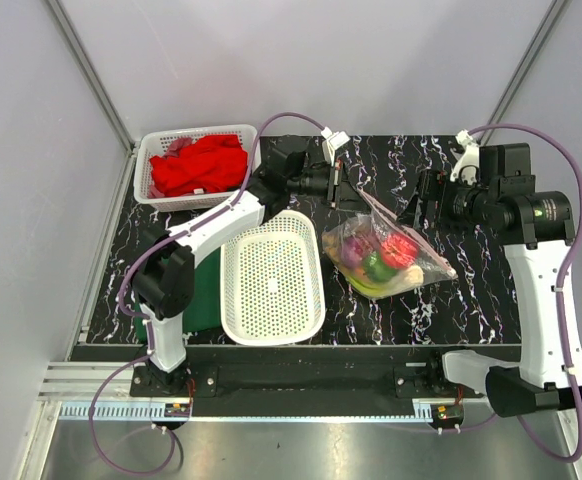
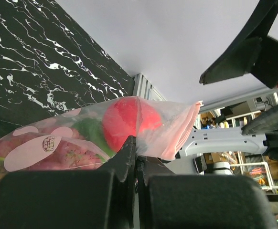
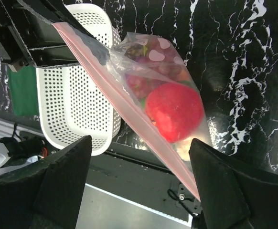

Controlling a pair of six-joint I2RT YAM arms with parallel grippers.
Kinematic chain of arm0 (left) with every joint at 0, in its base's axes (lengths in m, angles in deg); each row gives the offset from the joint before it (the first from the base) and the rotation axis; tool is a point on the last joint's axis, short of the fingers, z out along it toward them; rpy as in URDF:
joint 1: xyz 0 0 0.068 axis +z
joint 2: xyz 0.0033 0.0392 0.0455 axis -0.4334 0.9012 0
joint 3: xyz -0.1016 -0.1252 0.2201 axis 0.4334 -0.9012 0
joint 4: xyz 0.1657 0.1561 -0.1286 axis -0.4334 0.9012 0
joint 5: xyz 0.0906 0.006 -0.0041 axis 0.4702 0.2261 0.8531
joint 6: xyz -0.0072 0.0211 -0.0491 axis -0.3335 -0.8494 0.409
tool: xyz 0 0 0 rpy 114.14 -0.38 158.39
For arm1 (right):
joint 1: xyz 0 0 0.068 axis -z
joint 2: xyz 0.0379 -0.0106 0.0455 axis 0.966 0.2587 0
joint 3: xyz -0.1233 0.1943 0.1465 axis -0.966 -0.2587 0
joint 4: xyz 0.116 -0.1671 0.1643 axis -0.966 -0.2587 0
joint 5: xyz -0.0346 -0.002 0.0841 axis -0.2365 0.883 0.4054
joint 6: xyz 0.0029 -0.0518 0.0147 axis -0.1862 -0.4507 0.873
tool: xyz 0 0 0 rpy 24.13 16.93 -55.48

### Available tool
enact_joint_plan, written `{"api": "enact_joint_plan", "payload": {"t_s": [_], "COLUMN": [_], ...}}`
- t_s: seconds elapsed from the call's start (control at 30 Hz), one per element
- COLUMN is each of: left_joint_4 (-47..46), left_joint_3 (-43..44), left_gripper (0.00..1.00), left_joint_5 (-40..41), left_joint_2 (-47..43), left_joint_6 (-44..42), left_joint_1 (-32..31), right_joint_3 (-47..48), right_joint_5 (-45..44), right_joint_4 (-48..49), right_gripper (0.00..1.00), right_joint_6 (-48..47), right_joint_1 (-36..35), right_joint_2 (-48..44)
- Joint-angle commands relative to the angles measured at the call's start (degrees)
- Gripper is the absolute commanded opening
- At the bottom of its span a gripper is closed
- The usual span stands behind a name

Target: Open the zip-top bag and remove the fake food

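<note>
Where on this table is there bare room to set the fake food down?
Bare marble at the near right, between the zip-top bag and the right arm; the empty white basket is free too. Crowded where the left tool and right tool flank the bag.

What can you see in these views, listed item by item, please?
zip-top bag: one, clear with a pinkish zip strip, middle of the table, one edge lifted
red apple: one, red, inside the bag
green pepper: one, green, inside the bag
grapes: one bunch, purple, inside the bag
perforated basket: one, white, left of the bag
rear basket: one, white, far left corner
red cloth: one, red, in the rear basket
green flat item: one, dark green, beside the perforated basket
table: one, black marbled
left gripper: shut on the bag's edge
right gripper: open, by the bag
</note>
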Motion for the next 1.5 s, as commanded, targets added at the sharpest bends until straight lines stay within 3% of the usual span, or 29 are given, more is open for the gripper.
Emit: {"api": "enact_joint_plan", "payload": {"t_s": [0.0,0.13,0.3,0.5,0.63,0.67,0.7,0.77,0.9,0.97,1.13,1.27,1.3,1.37,1.47], "left_joint_4": [0.4,2.0,2.8,3.7,5.4,7.7,15.9,20.2,25.2,27.7,35.1,35.6,36.1,36.8,42.4], "left_joint_3": [1.3,1.7,3.1,3.8,6.0,7.4,9.5,12.4,10.8,10.3,9.8,11.0,11.6,14.0,21.0], "left_gripper": [0.00,0.00,0.00,0.00,0.00,0.00,0.00,0.24,0.78,0.90,0.90,0.74,0.64,0.53,0.51], "left_joint_5": [-3.3,-3.5,-4.2,-4.3,-3.8,-0.9,1.9,7.6,19.2,26.1,33.5,32.7,33.4,35.2,41.7], "left_joint_2": [-3.0,-3.0,-2.3,-2.2,-1.8,-1.7,-1.5,-1.6,-8.0,-11.9,-16.1,-14.5,-13.2,-11.7,-7.9], "left_joint_6": [-2.5,-3.4,-3.3,-3.6,-3.8,-5.8,-6.8,-7.1,-8.1,-8.0,-6.7,-1.2,-0.5,1.8,0.5], "left_joint_1": [0.2,0.2,0.2,0.2,0.1,-0.1,-0.1,-0.2,-1.9,-3.0,-6.2,-10.7,-11.4,-12.7,-14.2], "right_joint_3": [-0.9,-6.1,-11.5,-13.0,-13.5,-13.5,-13.5,-13.5,-13.5,-13.3,-10.8,-11.3,-11.5,-12.3,-13.2], "right_joint_5": [-1.5,1.5,2.0,-1.5,-2.1,-1.6,-0.6,0.5,3.0,3.0,2.6,4.7,5.2,5.7,6.1], "right_joint_4": [4.3,6.7,10.5,11.4,11.0,11.0,11.0,10.9,10.8,11.0,10.8,11.6,12.1,12.3,12.8], "right_gripper": [0.80,0.63,0.62,0.51,0.34,0.28,0.18,0.00,0.00,0.00,0.00,0.00,0.00,0.00,0.00], "right_joint_6": [-2.9,-3.3,-3.4,-5.4,-5.6,-5.5,-4.9,-3.7,1.5,3.6,8.6,9.7,10.0,10.4,11.0], "right_joint_1": [-0.1,0.0,-0.1,-0.1,-0.1,-0.1,0.0,-0.1,-0.1,0.0,0.0,0.0,-0.1,-0.1,-0.1], "right_joint_2": [0.0,-0.2,-2.5,-2.2,-2.4,-2.6,-3.0,-3.4,-3.8,-4.2,-5.7,-6.6,-7.0,-7.5,-8.2]}}
